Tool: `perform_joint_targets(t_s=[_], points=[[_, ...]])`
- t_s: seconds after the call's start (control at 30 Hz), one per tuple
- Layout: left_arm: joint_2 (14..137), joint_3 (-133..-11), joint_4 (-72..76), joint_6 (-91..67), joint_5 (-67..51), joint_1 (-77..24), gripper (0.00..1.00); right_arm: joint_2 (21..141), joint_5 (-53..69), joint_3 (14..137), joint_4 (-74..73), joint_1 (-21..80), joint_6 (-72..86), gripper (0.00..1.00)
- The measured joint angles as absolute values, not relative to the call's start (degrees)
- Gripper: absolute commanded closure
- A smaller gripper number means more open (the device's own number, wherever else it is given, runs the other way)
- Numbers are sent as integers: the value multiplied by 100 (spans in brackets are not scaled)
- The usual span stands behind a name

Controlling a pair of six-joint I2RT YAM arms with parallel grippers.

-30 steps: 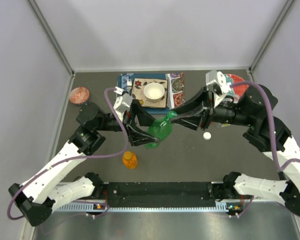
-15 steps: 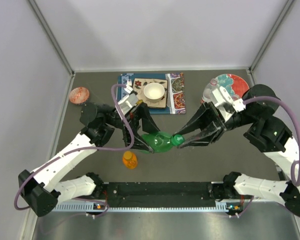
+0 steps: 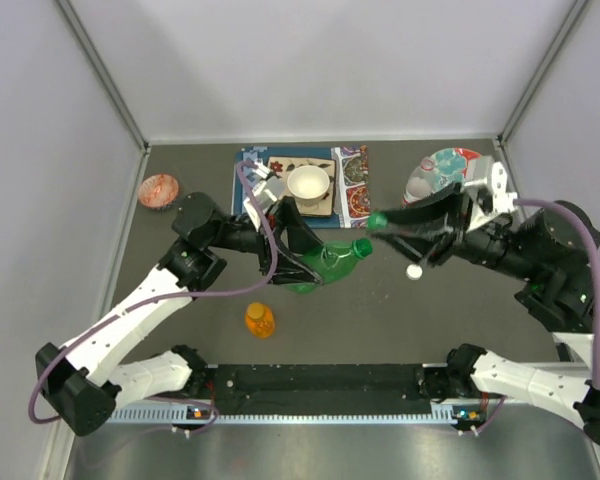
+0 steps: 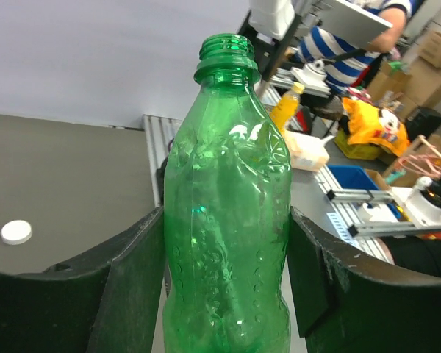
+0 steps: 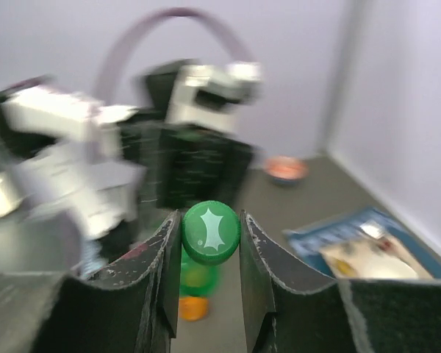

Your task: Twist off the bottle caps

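orange bottle (image 3: 259,319): stands close to the near edge, left of the middle. Nothing holds it, and its cap seems to be on.
left gripper (image 4: 226,254): the jaws press on the green bottle (image 4: 228,154) from two sides, at the lower half of its body.
green bottle: held over the middle of the surface, with the neck toward the right edge. The threaded neck is open, with no cap on it.
green bottle handling: it looks empty, so it should be light. The plastic wall is thin, and I judge it will dent under a hard squeeze. The moulded body where the jaws sit is a good hold; the smooth shoulder would slip more.
green cap (image 5: 210,232): off the bottle, in the air a little right of the neck, toward the far edge.
right gripper (image 3: 382,222): the jaws pinch the green cap across its rim.
green cap handling: small, hard and very light. It may pop out if the pinch is off-centre.
white cap (image 3: 414,270): lies loose on the surface, right of the middle.
clear bottle (image 3: 420,180): near the far right corner, at a colourful plate (image 3: 465,160). I cannot tell if it is capped.
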State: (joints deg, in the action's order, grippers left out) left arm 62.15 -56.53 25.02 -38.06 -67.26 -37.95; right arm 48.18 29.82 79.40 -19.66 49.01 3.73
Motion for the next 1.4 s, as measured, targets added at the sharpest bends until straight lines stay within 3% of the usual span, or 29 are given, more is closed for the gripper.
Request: perform_joint_targets(t_s=[0.2, 0.37, 0.8, 1.3, 1.4], points=[[5404, -5529, 1129, -2740, -5968, -3763, 73, 4536, -1035, 6866, -1695, 4895, 624, 100], [4499, -5417, 290, -2093, -5511, -3754, 73, 4797, -2359, 5586, -1933, 4849, 1319, 100], [3140, -5196, -604, -1527, -4338, -3754, 72, 7609, -2080, 4416, -1778, 4237, 2952, 100], [2939, -4831, -823, -1413, -4001, -3754, 72, 8895, -1758, 4506, -1332, 3638, 3245, 100], [2936, -4821, -823, -1396, -3972, -3754, 72, 8978, -1704, 4576, -1328, 3612, 3253, 88]])
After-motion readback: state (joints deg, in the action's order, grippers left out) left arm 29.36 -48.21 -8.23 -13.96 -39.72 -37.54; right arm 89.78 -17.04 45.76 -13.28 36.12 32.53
